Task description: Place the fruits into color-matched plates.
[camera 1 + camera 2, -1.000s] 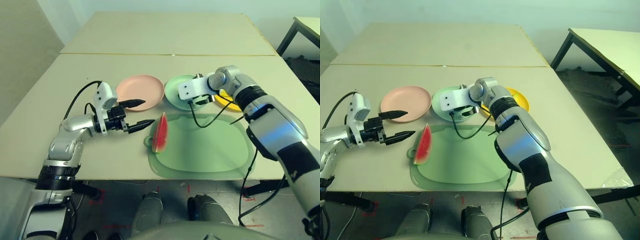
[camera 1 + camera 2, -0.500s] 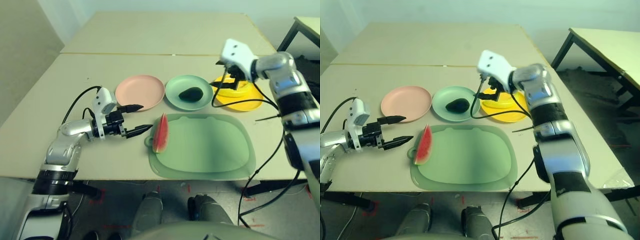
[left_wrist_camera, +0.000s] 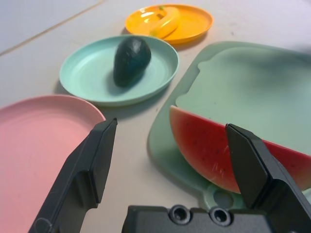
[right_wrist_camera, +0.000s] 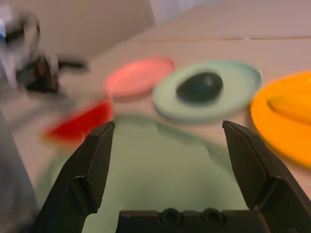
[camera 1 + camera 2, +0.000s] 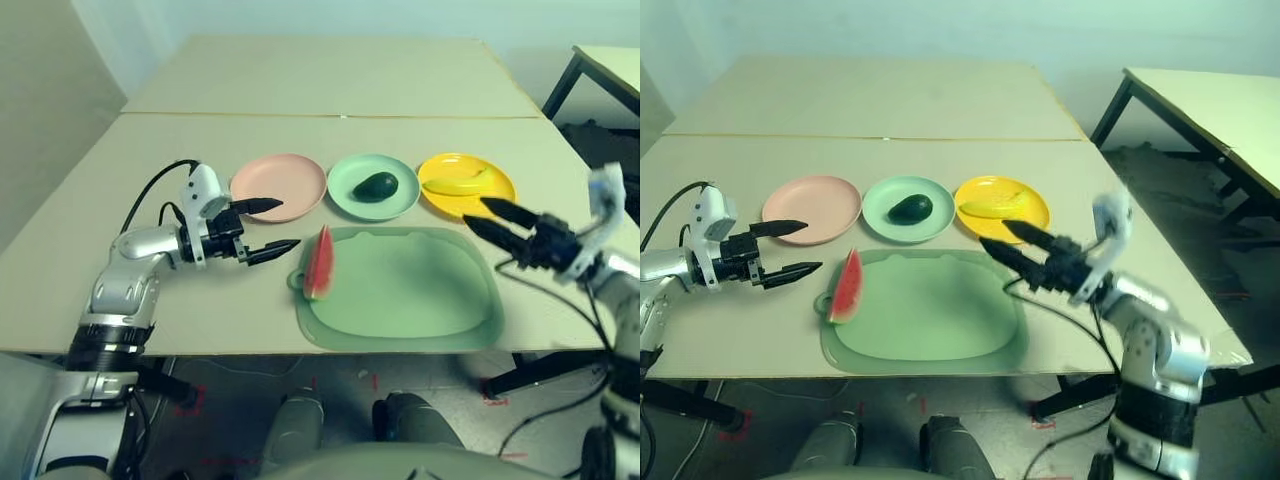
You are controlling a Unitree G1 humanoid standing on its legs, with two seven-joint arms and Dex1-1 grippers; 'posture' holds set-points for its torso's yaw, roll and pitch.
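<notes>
Black fingers of the left gripper (image 5: 268, 228) stand spread wide and empty, just left of the watermelon wedge (image 5: 319, 264), which stands on its rind at the left edge of the pale green mat (image 5: 420, 290). A narrow, smooth wedge like that could tip or skid if one finger meets it first, missing the matte pink plate (image 5: 279, 186) behind. Dark avocado (image 5: 376, 186) lies in the mint plate (image 5: 398, 205), curved banana (image 5: 455, 184) in the yellow plate (image 5: 494, 192). At the right, the right gripper (image 5: 508, 225) hangs wide apart, empty.
</notes>
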